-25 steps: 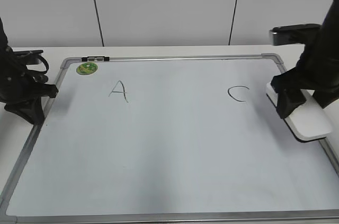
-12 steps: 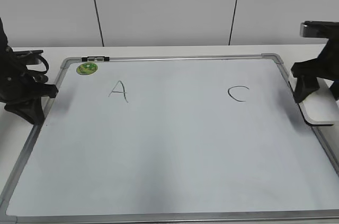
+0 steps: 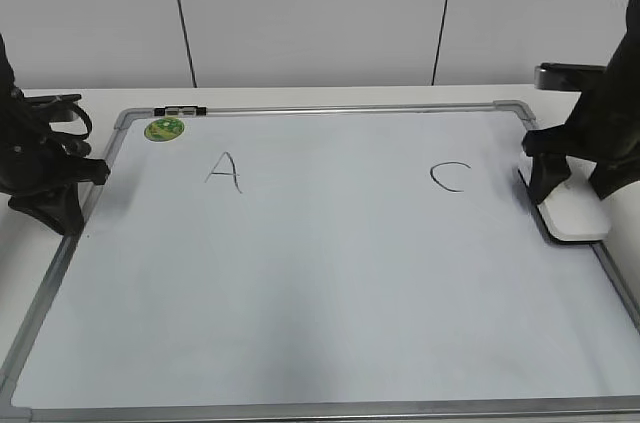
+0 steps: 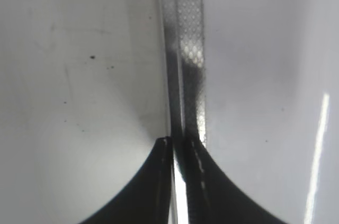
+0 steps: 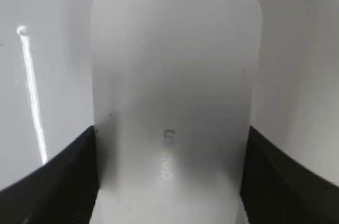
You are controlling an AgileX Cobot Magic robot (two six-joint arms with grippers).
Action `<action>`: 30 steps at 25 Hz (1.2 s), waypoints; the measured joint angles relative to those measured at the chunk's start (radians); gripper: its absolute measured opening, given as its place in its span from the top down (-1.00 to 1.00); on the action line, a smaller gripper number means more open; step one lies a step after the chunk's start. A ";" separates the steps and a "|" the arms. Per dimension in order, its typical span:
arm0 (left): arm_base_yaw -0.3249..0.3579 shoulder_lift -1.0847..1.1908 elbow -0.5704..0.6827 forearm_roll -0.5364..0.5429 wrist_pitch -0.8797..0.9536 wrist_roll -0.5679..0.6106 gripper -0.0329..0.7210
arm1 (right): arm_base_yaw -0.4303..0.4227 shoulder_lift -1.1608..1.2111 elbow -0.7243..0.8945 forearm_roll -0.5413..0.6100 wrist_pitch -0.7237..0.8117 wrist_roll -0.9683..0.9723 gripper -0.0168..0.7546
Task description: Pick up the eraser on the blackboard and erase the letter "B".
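Observation:
The whiteboard (image 3: 330, 283) lies flat, bearing a black "A" (image 3: 224, 172) and a black "C" (image 3: 450, 177). No letter "B" shows between them. The white eraser (image 3: 575, 215) rests at the board's right edge, over the frame. My right gripper (image 3: 575, 188) stands over it with a jaw against each long side. In the right wrist view the eraser (image 5: 175, 75) fills the gap between the jaws (image 5: 170, 134), grey print facing up. My left gripper (image 3: 55, 198) is shut and empty at the board's left frame (image 4: 188, 49), its tips (image 4: 177, 142) together.
A round green sticker (image 3: 164, 128) sits at the board's far left corner. A small dark marker (image 3: 180, 110) lies on the far frame. The board rests on a white table (image 3: 300, 95) with a white panelled wall behind.
My right gripper and the eraser swung right, past the board's right frame, then came back left to the frame. The left arm has not moved.

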 joint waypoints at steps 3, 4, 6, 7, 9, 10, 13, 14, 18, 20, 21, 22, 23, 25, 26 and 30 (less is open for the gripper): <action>0.000 0.000 0.000 0.000 0.000 0.000 0.83 | 0.000 0.016 0.000 0.015 0.007 -0.007 -0.43; 0.000 0.000 0.000 0.000 0.000 0.000 0.83 | 0.000 0.021 0.000 0.017 0.008 -0.009 -0.43; 0.000 0.000 0.000 0.000 0.000 0.000 0.83 | 0.000 0.025 0.000 0.017 0.008 -0.009 -0.44; 0.000 0.000 0.000 -0.002 0.000 0.000 0.83 | 0.000 0.026 0.000 0.017 0.008 -0.010 -0.46; 0.000 0.000 0.000 -0.002 0.000 0.000 0.83 | 0.000 0.026 0.000 0.017 0.008 -0.010 -0.47; 0.000 0.000 0.000 -0.002 0.000 0.000 0.83 | 0.000 0.026 -0.002 0.017 0.013 -0.010 -0.55; 0.000 0.000 0.000 -0.002 0.000 0.000 0.83 | 0.000 0.026 -0.006 0.017 0.037 -0.010 -0.61; 0.000 0.000 0.000 -0.002 0.000 0.000 0.83 | 0.000 0.026 -0.008 0.017 0.046 -0.010 -0.63; 0.000 0.000 0.000 -0.002 0.000 0.000 0.82 | 0.000 0.018 -0.040 0.017 0.097 -0.013 -0.63; 0.000 0.000 0.000 -0.002 0.000 0.000 0.82 | 0.000 -0.022 -0.057 0.017 0.109 -0.013 -0.62; 0.000 0.000 -0.002 -0.002 0.000 0.000 0.80 | 0.000 -0.046 -0.061 0.017 0.112 -0.013 -0.62; 0.000 0.002 -0.008 -0.002 0.002 0.000 0.78 | 0.000 -0.075 -0.066 0.017 0.115 -0.013 -0.62; 0.000 0.004 -0.017 0.000 0.007 0.000 0.74 | 0.000 -0.095 -0.068 0.017 0.117 -0.013 -0.61; 0.000 0.014 -0.044 0.002 0.017 0.002 0.57 | 0.000 -0.129 -0.069 0.017 0.129 -0.013 -0.60; 0.000 0.021 -0.062 0.002 0.017 0.003 0.48 | 0.000 -0.129 -0.069 0.017 0.129 -0.013 -0.60; 0.000 0.031 -0.195 0.010 0.114 0.003 0.04 | 0.000 -0.186 -0.069 0.019 0.169 -0.013 -0.59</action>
